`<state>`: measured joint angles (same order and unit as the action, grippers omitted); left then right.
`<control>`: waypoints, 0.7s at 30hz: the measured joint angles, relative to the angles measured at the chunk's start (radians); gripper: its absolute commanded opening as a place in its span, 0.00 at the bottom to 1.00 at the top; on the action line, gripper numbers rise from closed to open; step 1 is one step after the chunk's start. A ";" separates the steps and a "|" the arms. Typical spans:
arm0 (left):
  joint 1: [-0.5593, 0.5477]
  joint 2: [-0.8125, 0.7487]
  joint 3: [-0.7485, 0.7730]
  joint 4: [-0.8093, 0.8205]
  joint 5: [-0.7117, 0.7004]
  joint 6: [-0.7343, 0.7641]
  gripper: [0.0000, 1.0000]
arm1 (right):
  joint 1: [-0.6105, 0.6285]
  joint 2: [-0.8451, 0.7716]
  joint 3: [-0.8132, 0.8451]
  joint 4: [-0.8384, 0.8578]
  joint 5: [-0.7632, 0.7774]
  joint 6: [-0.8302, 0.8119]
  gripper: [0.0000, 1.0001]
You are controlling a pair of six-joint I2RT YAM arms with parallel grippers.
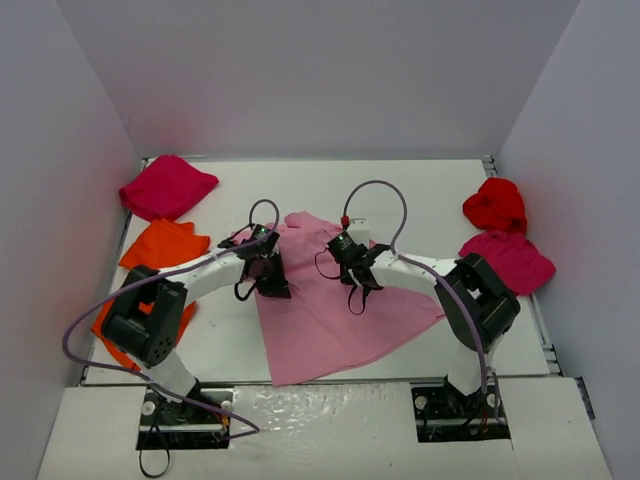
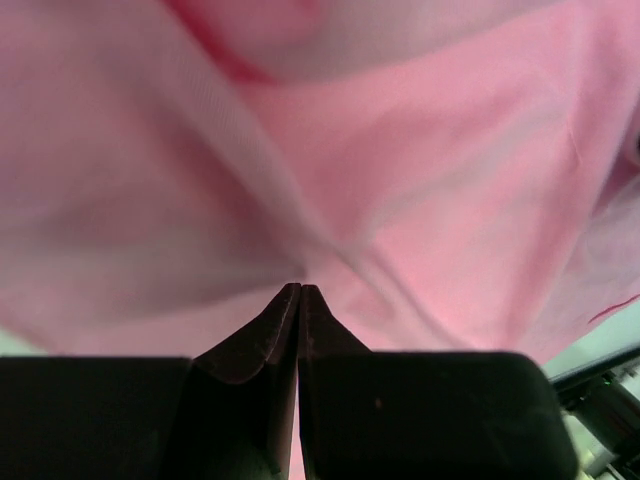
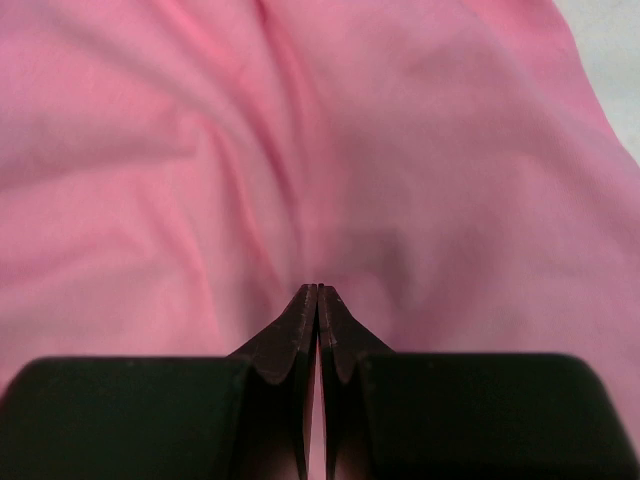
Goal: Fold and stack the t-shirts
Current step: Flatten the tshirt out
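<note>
Pink t-shirt (image 1: 330, 320) on table; left claw (image 2: 300, 289), right claw (image 3: 317, 289) both clamped on it.

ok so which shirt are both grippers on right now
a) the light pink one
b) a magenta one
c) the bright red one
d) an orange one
a: the left gripper and the right gripper are both closed, with folds of the light pink shirt running into their tips.

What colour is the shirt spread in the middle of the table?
The shirt is light pink; the top view shows it best.
</note>
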<state>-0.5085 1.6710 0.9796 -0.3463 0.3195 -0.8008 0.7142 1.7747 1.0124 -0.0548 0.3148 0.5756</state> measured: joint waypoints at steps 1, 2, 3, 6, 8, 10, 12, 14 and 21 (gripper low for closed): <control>-0.007 -0.039 -0.008 -0.012 -0.030 0.000 0.00 | 0.015 -0.015 0.001 -0.033 0.014 -0.001 0.00; -0.019 -0.084 -0.011 -0.020 -0.070 0.004 0.00 | 0.029 -0.033 0.002 -0.057 0.023 -0.002 0.00; -0.034 -0.134 -0.011 -0.024 -0.115 0.009 0.00 | 0.041 -0.054 0.003 -0.076 0.030 -0.005 0.00; -0.066 -0.284 -0.006 -0.023 -0.211 0.027 0.00 | 0.047 -0.156 0.003 -0.114 0.054 -0.011 0.00; -0.076 -0.342 0.011 -0.031 -0.245 0.035 0.00 | 0.045 -0.213 0.007 -0.121 0.070 -0.012 0.00; -0.078 -0.357 0.036 -0.050 -0.260 0.038 0.00 | 0.045 -0.246 0.012 -0.134 0.082 -0.007 0.00; -0.075 -0.345 0.049 -0.076 -0.246 0.032 0.00 | 0.049 -0.262 0.012 -0.160 0.089 0.012 0.00; -0.073 -0.330 0.047 -0.100 -0.205 0.020 0.00 | 0.059 -0.275 0.001 -0.193 0.094 0.037 0.00; -0.088 -0.375 -0.081 -0.082 -0.053 -0.080 0.00 | 0.140 -0.519 -0.185 -0.292 0.087 0.187 0.00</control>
<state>-0.5968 1.2964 0.8989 -0.4286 0.2662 -0.8804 0.8539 1.2552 0.8274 -0.3464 0.4023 0.7623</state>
